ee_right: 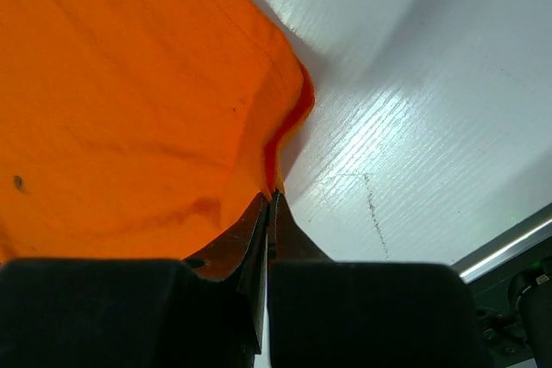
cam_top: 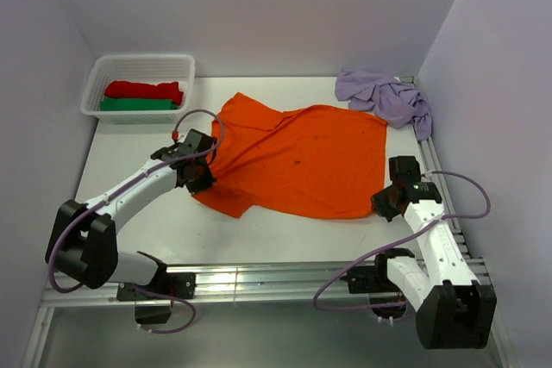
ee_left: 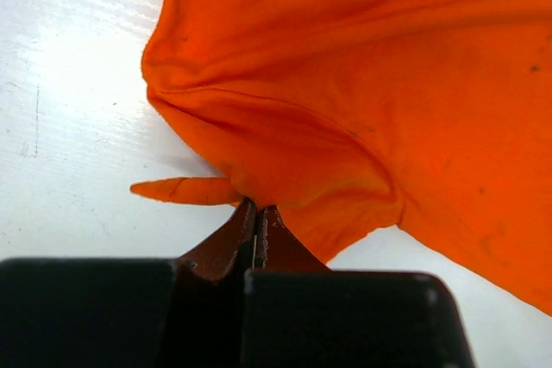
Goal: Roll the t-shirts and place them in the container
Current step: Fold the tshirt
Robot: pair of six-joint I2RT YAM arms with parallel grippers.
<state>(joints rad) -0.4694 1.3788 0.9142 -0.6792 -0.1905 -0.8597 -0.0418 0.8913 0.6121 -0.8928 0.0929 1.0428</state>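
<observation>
An orange t-shirt [cam_top: 297,157] lies spread across the middle of the white table. My left gripper [cam_top: 200,180] is shut on the orange t-shirt's left edge; in the left wrist view its jaws pinch the bunched cloth [ee_left: 276,152] at the left gripper [ee_left: 257,209]. My right gripper [cam_top: 385,204] is shut on the shirt's near right corner; the right wrist view shows the hem [ee_right: 276,144] caught at the right gripper [ee_right: 273,198]. A lilac t-shirt [cam_top: 385,98] sits crumpled at the far right corner.
A white basket [cam_top: 138,66] at the far left holds a folded red cloth [cam_top: 143,90] and a green cloth [cam_top: 136,104]. Walls close the table on three sides. A metal rail [cam_top: 259,277] runs along the near edge.
</observation>
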